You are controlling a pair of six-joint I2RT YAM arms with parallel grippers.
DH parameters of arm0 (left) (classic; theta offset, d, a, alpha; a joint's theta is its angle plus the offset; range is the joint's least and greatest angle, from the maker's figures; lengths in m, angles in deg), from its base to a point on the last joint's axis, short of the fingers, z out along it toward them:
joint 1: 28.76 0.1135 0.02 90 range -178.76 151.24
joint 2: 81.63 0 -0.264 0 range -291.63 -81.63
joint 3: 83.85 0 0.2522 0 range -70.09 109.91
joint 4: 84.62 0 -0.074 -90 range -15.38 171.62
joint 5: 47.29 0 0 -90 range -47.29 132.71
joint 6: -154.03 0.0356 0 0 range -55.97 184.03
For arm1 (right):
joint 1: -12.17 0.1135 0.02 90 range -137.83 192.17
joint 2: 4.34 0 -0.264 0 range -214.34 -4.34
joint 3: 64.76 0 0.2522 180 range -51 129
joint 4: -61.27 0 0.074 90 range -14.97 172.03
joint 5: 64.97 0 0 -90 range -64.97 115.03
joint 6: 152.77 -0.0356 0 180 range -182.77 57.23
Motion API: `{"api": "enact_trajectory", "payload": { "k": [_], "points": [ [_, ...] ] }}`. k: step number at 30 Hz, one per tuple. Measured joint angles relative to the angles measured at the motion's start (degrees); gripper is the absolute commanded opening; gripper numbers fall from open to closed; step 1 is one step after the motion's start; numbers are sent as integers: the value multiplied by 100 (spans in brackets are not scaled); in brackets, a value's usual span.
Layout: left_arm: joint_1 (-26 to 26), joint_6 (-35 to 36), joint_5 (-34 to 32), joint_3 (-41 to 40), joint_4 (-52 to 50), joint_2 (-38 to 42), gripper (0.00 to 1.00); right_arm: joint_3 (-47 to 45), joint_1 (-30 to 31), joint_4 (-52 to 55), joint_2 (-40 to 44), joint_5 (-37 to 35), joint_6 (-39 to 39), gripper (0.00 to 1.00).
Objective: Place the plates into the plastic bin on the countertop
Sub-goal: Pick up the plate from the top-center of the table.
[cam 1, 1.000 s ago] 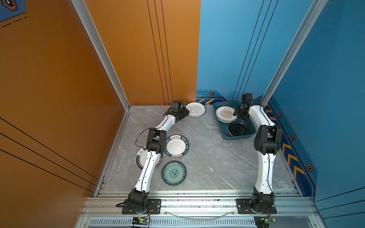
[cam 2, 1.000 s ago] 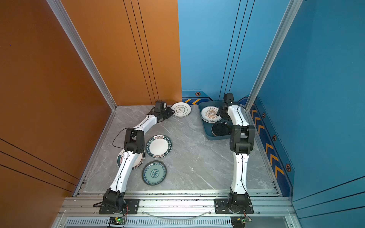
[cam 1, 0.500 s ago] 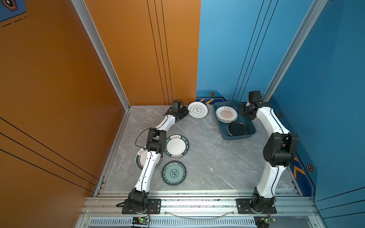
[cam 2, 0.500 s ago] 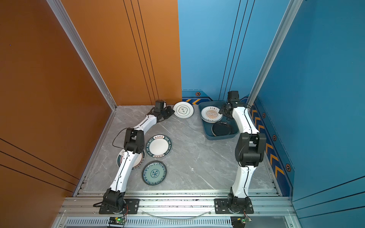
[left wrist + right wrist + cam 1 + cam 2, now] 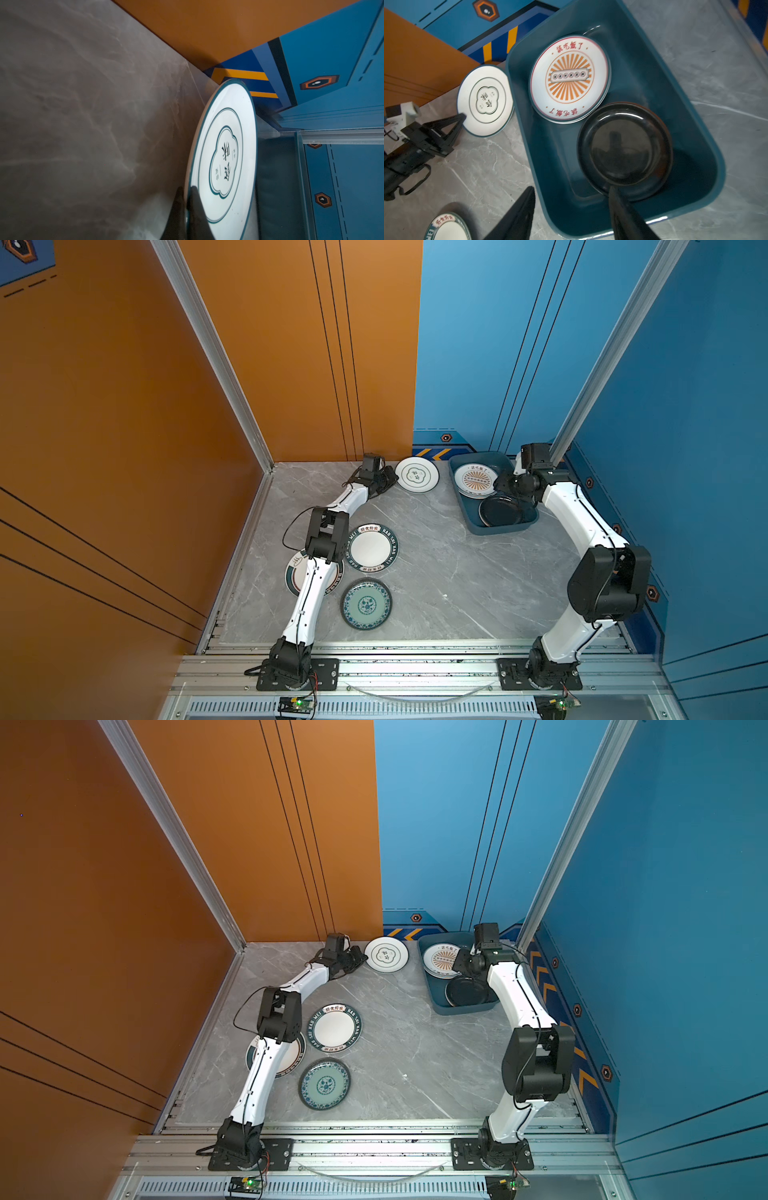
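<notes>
Beside the plastic bin (image 5: 505, 527), left pincer (image 5: 395, 480) pinches the white plate (image 5: 417, 475); right pincer (image 5: 571, 188) gapes

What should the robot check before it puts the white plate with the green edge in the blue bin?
1. Left jaws shut on the rim of the white plate: ok.
2. White plate fully off the countertop: cannot tell.
3. Gap between plate and plastic bin free: ok.
4. Bare flat spot in the bin: not ok; the sunburst plate and black plate cover most of its floor, so stacking looks likely.
5. Right jaws clear of the bin: not ok; they hang open over it.
</notes>
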Motion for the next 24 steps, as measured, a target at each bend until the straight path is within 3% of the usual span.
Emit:
{"api": "enact_trajectory", "payload": {
  "k": [7,15,24],
  "points": [
    [122,140,332,-2009,501,1176,0,-313,481,-321,0,625,-66,60],
    [546,61,785,-4218,1204,2535,0,-404,894,-1228,-179,1578,-669,61],
    [728,-63,1158,-5307,1657,3978,0,-498,1213,-2162,-835,2164,-1388,61]
  ]
}}
